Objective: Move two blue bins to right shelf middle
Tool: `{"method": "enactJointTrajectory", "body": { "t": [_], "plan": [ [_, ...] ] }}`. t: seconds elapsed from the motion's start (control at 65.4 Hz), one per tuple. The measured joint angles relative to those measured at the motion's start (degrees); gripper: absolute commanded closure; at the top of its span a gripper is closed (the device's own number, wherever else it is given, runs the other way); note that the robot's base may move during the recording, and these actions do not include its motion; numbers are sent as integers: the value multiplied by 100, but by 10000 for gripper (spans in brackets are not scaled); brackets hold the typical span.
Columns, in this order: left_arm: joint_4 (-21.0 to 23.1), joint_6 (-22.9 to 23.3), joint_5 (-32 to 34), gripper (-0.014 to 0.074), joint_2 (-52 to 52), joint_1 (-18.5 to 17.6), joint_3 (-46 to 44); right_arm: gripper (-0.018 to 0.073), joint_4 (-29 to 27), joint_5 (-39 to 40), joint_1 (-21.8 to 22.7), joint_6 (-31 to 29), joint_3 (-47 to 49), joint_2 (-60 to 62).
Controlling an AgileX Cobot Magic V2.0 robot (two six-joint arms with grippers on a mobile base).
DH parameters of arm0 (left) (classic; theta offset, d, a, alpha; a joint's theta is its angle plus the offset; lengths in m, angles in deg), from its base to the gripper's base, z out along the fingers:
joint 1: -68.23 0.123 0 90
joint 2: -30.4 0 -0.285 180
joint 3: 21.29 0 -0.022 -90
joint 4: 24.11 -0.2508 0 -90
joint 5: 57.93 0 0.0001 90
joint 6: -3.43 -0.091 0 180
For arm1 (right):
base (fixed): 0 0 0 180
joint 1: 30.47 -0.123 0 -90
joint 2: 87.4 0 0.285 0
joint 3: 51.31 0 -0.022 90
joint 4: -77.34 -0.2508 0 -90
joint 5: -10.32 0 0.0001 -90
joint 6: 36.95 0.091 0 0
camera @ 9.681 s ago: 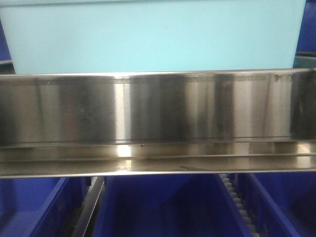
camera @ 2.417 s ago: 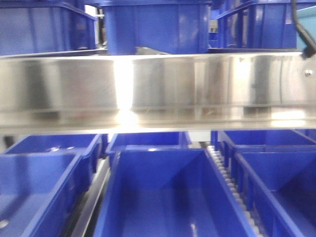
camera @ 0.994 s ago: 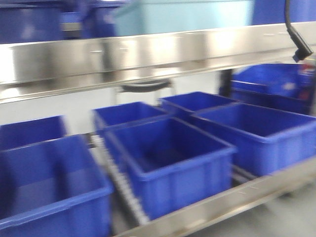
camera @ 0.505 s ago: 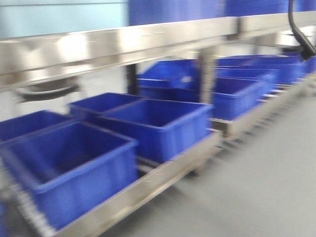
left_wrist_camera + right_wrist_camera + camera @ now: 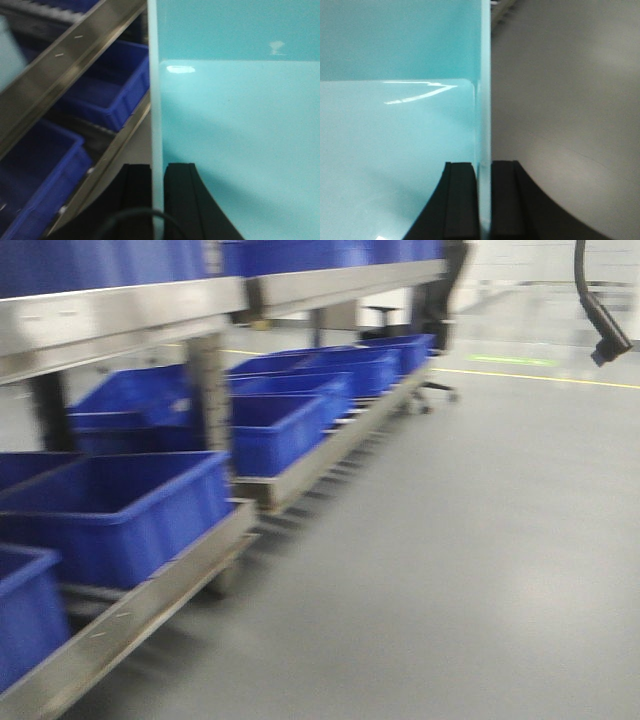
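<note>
1. Left gripper (image 5: 158,172): its black fingers are closed on the thin left wall of the pale turquoise bin (image 5: 240,125), one inside and one outside, with no gap showing.
2. Right gripper (image 5: 483,170): same grip on the bin's right wall (image 5: 395,140), fingers tight on either side of the rim.
3. The bin sits between the two arms. The rack is beside its left wall and the grey floor (image 5: 570,100) lies beyond its right wall. One bin or a nested pair? Cannot tell.
4. Front view is blurred. A steel rack (image 5: 150,590) runs along the left and recedes toward the far end.
5. Dark blue bins (image 5: 120,510) line the lower tier, with more on the upper shelf (image 5: 120,315).
6. An upright post (image 5: 208,390) stands between the near bins and the farther ones.
7. Right of the rack is floor, with a yellow line (image 5: 540,375) far across it. There is a dark shape at the rack's far end – too blurred to name.
8. A black cable (image 5: 597,310) hangs in the front view's top right corner.
9. In the left wrist view, the rack rails (image 5: 65,65) cut diagonally across with dark blue bins below them, close to the held bin's left wall.
</note>
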Motion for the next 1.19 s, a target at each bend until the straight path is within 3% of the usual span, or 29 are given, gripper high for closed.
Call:
{"method": "enactJointTrajectory", "body": {
  "t": [1.193],
  "plan": [
    [0, 0, 11, 708, 0, 0, 0, 721, 11, 0, 0, 0, 0, 0]
  ]
}}
